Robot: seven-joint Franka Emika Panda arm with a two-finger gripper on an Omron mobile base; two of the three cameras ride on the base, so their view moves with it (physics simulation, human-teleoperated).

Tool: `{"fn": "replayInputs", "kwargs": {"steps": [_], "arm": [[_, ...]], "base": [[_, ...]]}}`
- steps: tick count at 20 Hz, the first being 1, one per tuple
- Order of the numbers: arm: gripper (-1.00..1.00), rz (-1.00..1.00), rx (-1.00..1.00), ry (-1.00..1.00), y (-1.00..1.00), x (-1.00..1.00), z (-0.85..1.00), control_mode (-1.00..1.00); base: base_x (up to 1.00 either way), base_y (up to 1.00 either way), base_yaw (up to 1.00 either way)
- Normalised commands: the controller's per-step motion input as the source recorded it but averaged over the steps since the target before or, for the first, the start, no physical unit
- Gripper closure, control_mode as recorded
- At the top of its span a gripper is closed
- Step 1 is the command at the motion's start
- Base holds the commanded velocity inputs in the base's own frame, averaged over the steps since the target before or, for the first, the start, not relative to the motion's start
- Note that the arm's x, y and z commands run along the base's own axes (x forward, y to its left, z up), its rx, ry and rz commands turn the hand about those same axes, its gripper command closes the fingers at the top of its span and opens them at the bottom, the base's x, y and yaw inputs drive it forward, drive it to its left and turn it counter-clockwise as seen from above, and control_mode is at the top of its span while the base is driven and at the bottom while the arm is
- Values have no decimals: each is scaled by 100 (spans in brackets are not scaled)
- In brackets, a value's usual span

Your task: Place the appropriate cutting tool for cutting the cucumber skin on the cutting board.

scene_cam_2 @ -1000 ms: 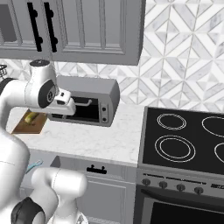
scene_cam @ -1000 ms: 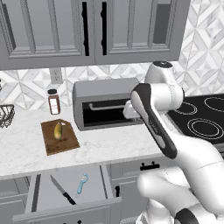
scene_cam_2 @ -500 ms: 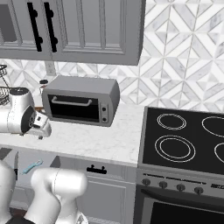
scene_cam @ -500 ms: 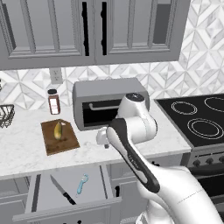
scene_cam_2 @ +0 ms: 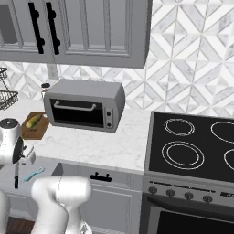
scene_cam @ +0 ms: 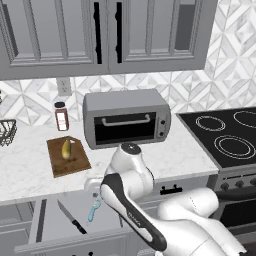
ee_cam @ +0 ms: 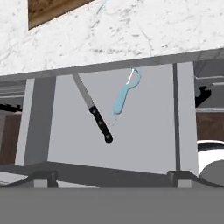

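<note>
The end effector (ee_cam: 107,177) is held wide apart and empty above an open drawer (ee_cam: 148,131) below the tabletop (scene_cam: 30,165). In the drawer, the light-blue peeler (ee_cam: 124,92) is seen lying flat, just beside a black-handled knife (ee_cam: 92,109) but apart from it. On the tabletop, the cucumber (scene_cam: 66,149) is seen resting on the brown cutting board (scene_cam: 75,164), left of the toaster oven (scene_cam: 126,119). A spice jar (scene_cam: 61,116) is placed behind the board.
</note>
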Motion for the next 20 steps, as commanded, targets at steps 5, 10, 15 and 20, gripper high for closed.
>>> {"fn": "replayInputs", "kwargs": {"steps": [5,10,15,20], "arm": [[-100,-1,0,2,42,-7,-51,-100],[-100,-5,0,0,26,-3,-51,-100],[-100,-6,0,0,22,12,-38,-100],[-100,-3,-4,0,21,9,-16,-100]], "base": [[0,0,0],[0,0,0],[0,0,0],[0,0,0]]}}
